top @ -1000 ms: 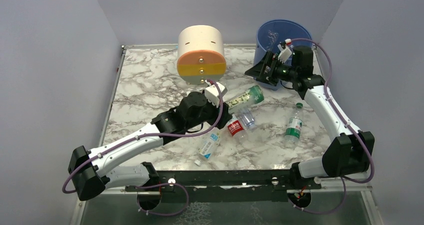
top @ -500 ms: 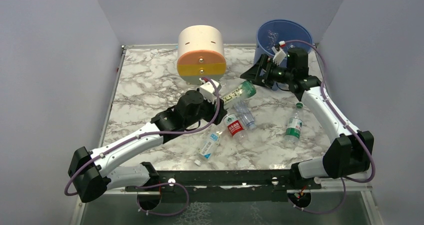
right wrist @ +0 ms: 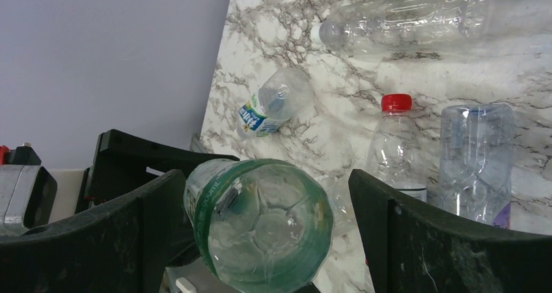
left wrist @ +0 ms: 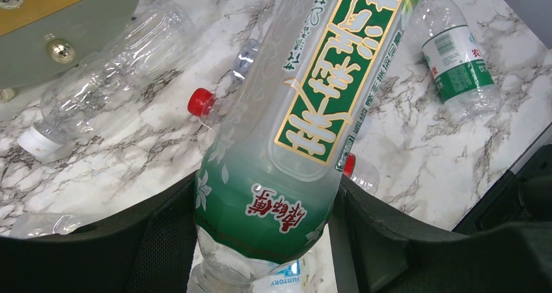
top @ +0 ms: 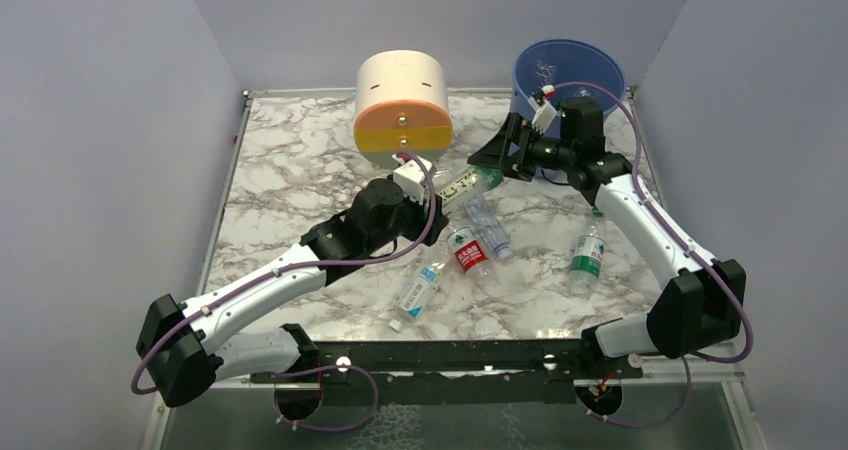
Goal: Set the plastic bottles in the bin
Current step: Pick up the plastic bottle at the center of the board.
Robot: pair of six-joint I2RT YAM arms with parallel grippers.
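My left gripper (top: pixel 437 198) is shut on a green-tinted plastic bottle (top: pixel 472 181) and holds it off the table, base pointing at the right arm. In the left wrist view the bottle (left wrist: pixel 293 130) fills the space between my jaws (left wrist: pixel 263 234). My right gripper (top: pixel 497 156) is open. In the right wrist view the bottle's base (right wrist: pixel 260 224) sits between its jaws (right wrist: pixel 265 195), with a gap on the right side. The blue bin (top: pixel 525 105) stands at the far right, behind the right gripper.
More bottles lie mid-table: a red-labelled one (top: pixel 470 253), a clear one (top: pixel 491 234), a blue-labelled one (top: pixel 418 290) and a green-labelled one (top: pixel 588 255). A clear bottle (left wrist: pixel 110 71) lies by the cream-and-orange drawer unit (top: pixel 403 105). Walls close in on both sides.
My left gripper has drawn the green bottle a little left and farther back. My right gripper has swung left, away from the bin, and now straddles the bottle's base.
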